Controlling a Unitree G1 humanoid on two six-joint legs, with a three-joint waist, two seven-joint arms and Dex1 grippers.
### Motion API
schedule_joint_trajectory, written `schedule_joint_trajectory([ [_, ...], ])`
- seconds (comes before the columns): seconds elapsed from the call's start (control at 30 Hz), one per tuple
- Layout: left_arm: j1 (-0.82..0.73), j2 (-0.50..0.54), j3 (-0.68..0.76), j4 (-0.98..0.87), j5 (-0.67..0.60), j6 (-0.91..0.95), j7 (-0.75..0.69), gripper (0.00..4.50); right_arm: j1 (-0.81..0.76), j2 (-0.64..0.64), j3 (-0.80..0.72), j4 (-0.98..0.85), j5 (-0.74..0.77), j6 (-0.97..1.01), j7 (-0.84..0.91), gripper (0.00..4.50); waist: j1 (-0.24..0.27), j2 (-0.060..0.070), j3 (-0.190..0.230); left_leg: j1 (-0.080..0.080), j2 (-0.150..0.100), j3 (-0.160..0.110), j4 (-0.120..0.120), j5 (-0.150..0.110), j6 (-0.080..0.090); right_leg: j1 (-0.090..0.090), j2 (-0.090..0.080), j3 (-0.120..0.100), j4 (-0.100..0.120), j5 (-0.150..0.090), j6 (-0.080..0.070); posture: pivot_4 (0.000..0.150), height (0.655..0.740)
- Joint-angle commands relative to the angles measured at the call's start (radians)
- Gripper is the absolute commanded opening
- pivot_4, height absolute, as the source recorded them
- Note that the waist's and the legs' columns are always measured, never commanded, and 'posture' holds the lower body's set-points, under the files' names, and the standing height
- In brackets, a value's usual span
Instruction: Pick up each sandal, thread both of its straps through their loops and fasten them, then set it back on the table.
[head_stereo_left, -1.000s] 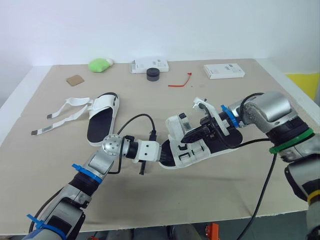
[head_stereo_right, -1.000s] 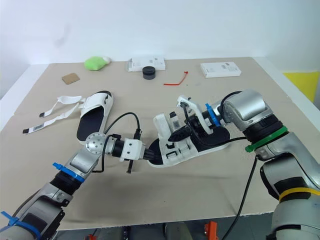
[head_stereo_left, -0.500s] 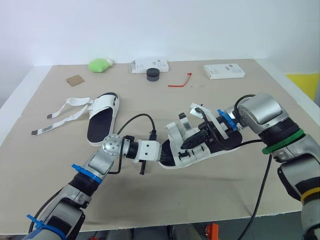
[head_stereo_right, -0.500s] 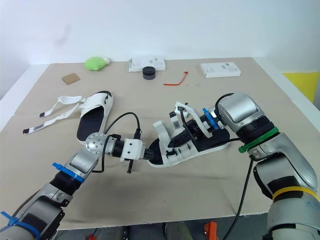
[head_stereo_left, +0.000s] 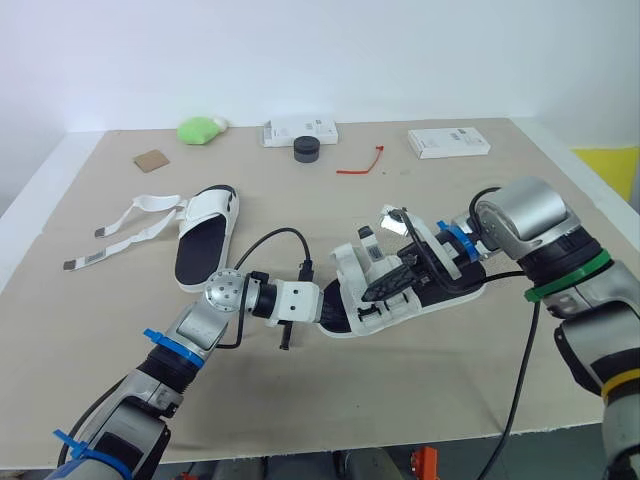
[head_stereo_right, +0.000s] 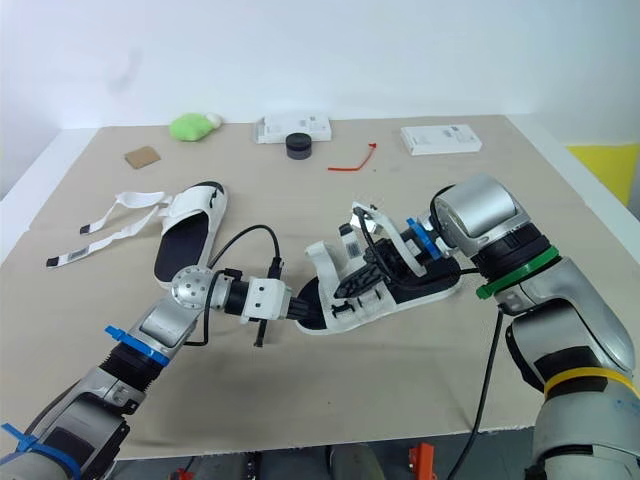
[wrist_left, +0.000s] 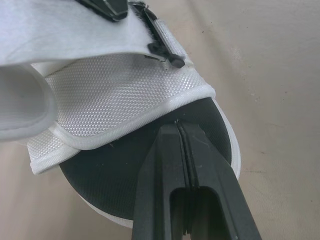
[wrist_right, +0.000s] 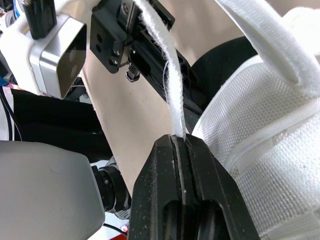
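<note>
Left gripper (wrist_left: 178, 131) has its fingers pressed together at the toe end of the near sandal (head_stereo_left: 445, 296). It looks rested on top of the insole, though contact is partly hidden. My read is that it's anchoring the shoe so it can't slide. The sandal sits mid-table (head_stereo_left: 470, 190). Right gripper (wrist_right: 181, 139) is clamped on a white strap (wrist_right: 167, 85), drawn taut off the upper, probably lining it up for its loop. The far sandal (head_stereo_left: 205, 235) lies flat to the robot's left with its loose straps (head_stereo_left: 130, 225) splayed out, not yet fastened.
</note>
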Motion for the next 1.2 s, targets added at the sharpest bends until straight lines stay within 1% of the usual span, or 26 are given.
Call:
schedule_joint_trajectory([
  [0.03,0.032,0.007,-0.042,0.012,0.032,0.024,-0.009,0.0,-0.039,0.001,-0.031,0.007,-0.001,-0.007,0.005,0.06,0.0,0.0,0.0,0.0,0.0,0.0,0.0,0.0,0.0,0.0,0.0,0.0,0.0,0.0,0.0,0.15,0.74],
  [0.33,0.041,0.012,-0.039,0.004,0.033,0.033,-0.002,0.0,-0.043,-0.027,0.0,-0.025,0.005,0.008,0.023,0.06,0.0,0.0,0.0,0.0,0.0,0.0,0.0,0.0,0.0,0.0,0.0,0.0,0.0,0.0,0.0,0.15,0.74],
  [0.5,0.038,0.009,-0.04,0.007,0.033,0.037,0.004,0.0,-0.001,-0.042,0.009,-0.058,-0.007,0.004,-0.004,0.06,0.0,0.0,0.0,0.0,0.0,-0.001,0.0,0.0,0.0,0.0,0.0,0.0,0.0,0.0,0.0,0.15,0.74],
  [0.6,0.035,0.007,-0.041,0.011,0.034,0.035,0.004,0.0,0.01,-0.023,-0.012,-0.026,-0.025,-0.003,-0.041,0.06,0.0,0.0,0.0,0.0,0.0,-0.001,0.0,0.0,0.0,0.001,0.0,-0.001,0.0,0.0,0.0,0.15,0.74],
  [0.73,0.034,0.008,-0.042,0.012,0.034,0.033,-0.002,0.0,-0.036,0.013,-0.037,0.058,-0.046,-0.039,-0.05,0.06,0.0,0.0,0.0,0.0,0.0,-0.001,0.001,0.0,0.0,0.001,0.0,-0.001,0.0,0.0,0.0,0.15,0.74],
  [0.87,0.028,0.004,-0.042,0.015,0.034,0.035,0.0,0.0,-0.052,0.032,-0.031,0.1,-0.066,-0.053,-0.044,0.06,0.0,0.0,0.0,0.0,0.0,-0.001,0.001,0.0,0.0,0.001,0.0,-0.001,0.001,0.0,0.0,0.15,0.74],
  [1.2,0.038,0.01,-0.039,0.007,0.031,0.042,0.001,0.0,-0.002,-0.015,-0.037,-0.031,-0.005,0.044,-0.033,0.06,0.0,0.001,0.0,0.0,0.0,-0.001,0.001,0.0,0.0,0.001,0.0,-0.001,0.001,0.0,0.0,0.15,0.74],
])
